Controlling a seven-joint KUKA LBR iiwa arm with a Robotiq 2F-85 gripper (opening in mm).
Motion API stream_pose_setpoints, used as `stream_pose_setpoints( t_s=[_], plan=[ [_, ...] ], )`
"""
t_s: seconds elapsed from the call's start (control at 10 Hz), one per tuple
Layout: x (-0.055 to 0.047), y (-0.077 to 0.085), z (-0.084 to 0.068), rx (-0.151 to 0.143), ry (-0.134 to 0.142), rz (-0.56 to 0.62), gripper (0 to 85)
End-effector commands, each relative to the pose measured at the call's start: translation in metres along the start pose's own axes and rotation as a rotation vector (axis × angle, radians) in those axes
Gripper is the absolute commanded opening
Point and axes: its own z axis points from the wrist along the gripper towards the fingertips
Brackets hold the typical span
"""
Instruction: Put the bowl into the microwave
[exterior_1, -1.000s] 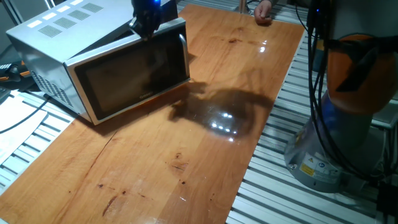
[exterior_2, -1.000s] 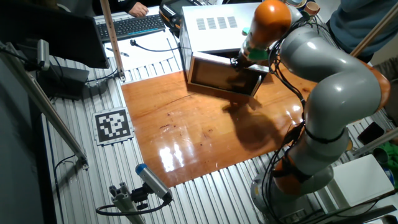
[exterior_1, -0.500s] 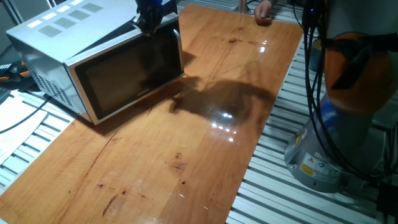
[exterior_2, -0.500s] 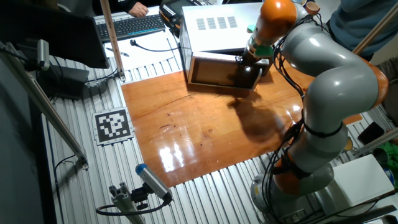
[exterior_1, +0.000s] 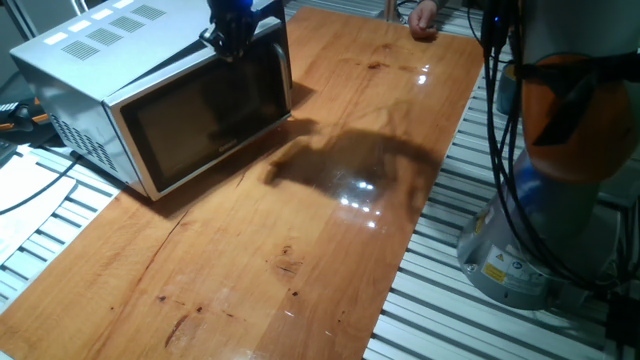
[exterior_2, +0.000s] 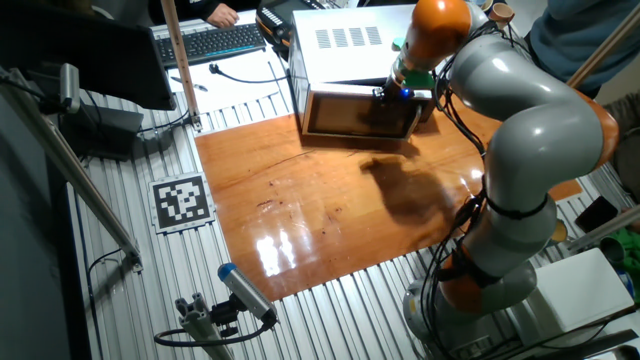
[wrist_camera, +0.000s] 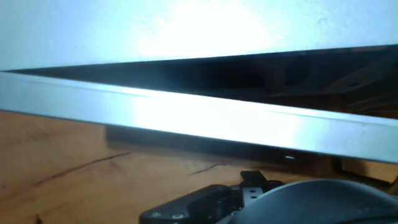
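Note:
The microwave (exterior_1: 90, 60) stands at the table's far left corner, its dark glass door (exterior_1: 200, 115) swung almost flat against the body. The hand view shows the door's silver top edge (wrist_camera: 217, 121) below the white body (wrist_camera: 155, 31), with a narrow dark wedge of gap between them, wider to the right. My gripper (exterior_1: 232, 35) rests against the door's upper handle-side corner, seen also in the other fixed view as the gripper (exterior_2: 400, 92) at the microwave (exterior_2: 350, 40). Its fingers cannot be made out. The bowl is out of view.
The wooden table (exterior_1: 330, 250) stretches toward the front. My arm's base (exterior_1: 540, 230) stands off its right edge. A person's hand (exterior_1: 424, 18) lies at the far end. A keyboard (exterior_2: 215, 42) and a wooden post (exterior_2: 180, 60) are beside the microwave.
The door has swung further toward the microwave body, narrowing the gap. My gripper has moved with it, toward the oven.

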Motion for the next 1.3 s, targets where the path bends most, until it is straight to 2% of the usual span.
stream_pose_setpoints(
  t_s=[0.0, 0.2, 0.4, 0.7, 1.0, 1.2],
  plan=[
    [0.0, 0.0, 0.0, -0.004, -0.009, 0.023, 0.0],
    [0.0, 0.0, 0.0, -0.012, -0.022, 0.088, 0.0],
    [0.0, 0.0, 0.0, -0.018, -0.019, 0.106, 0.0],
    [-0.002, -0.001, -0.001, -0.006, 0.022, 0.083, 0.0],
    [-0.036, -0.02, -0.01, 0.003, 0.039, 0.03, 0.0],
    [-0.043, -0.024, -0.009, 0.003, 0.039, 0.019, 0.0]
  ],
)
